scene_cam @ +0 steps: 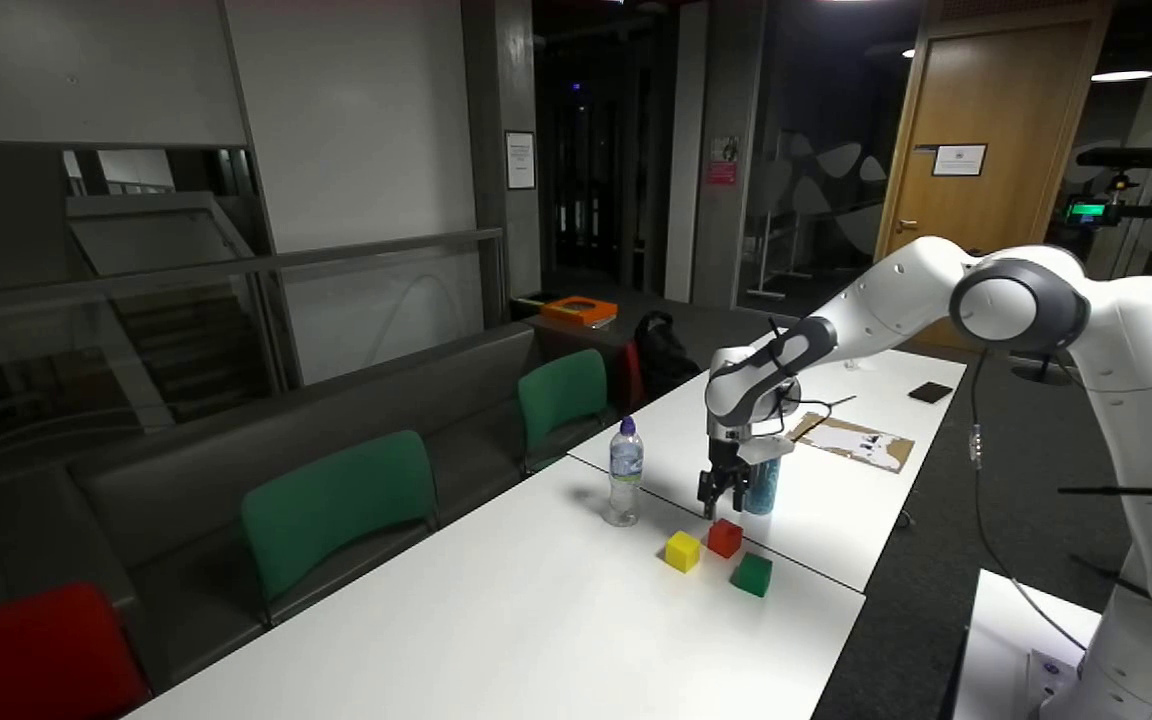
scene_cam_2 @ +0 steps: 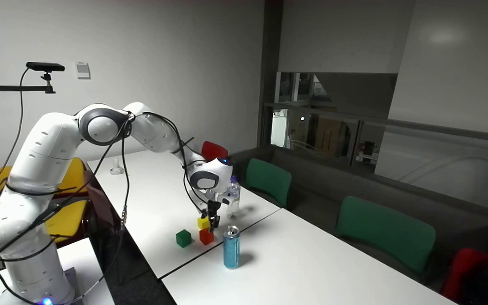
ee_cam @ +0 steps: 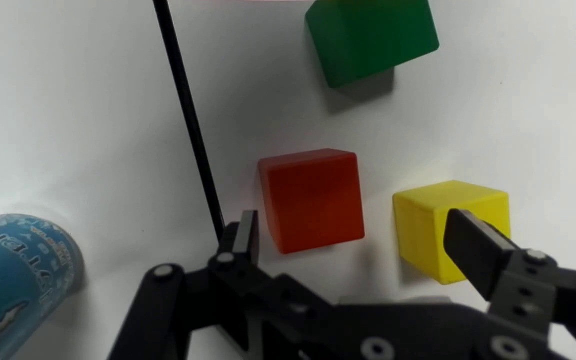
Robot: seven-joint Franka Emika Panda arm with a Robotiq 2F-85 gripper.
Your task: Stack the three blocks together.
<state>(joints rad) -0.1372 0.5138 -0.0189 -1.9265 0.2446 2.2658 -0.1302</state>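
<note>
On white tabletop (scene_cam: 496, 610): smooth red cube (ee_cam: 315, 205), yellow cube (scene_cam: 682, 552), green cube (ee_cam: 378, 42); clear bottle (scene_cam: 624, 490); blue cylindrical can (scene_cam_2: 231, 250). Above: black gripper (ee_cam: 355, 232), jaws wide apart, empty.

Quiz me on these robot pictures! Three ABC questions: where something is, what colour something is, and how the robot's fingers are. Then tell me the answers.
1. Which block is nearest the can?
A) green block
B) yellow block
C) red block

2. What colour is the cap on the bottle?
A) purple
B) orange
C) white

3. How are the fingers?
A) shut on the bottle
B) wide open
C) shut on the can

1: C, the wrist view shows the red block closest to the can.
2: A, an exterior view shows purple atop the bottle.
3: B, the wrist view shows them spread far apart.
</note>
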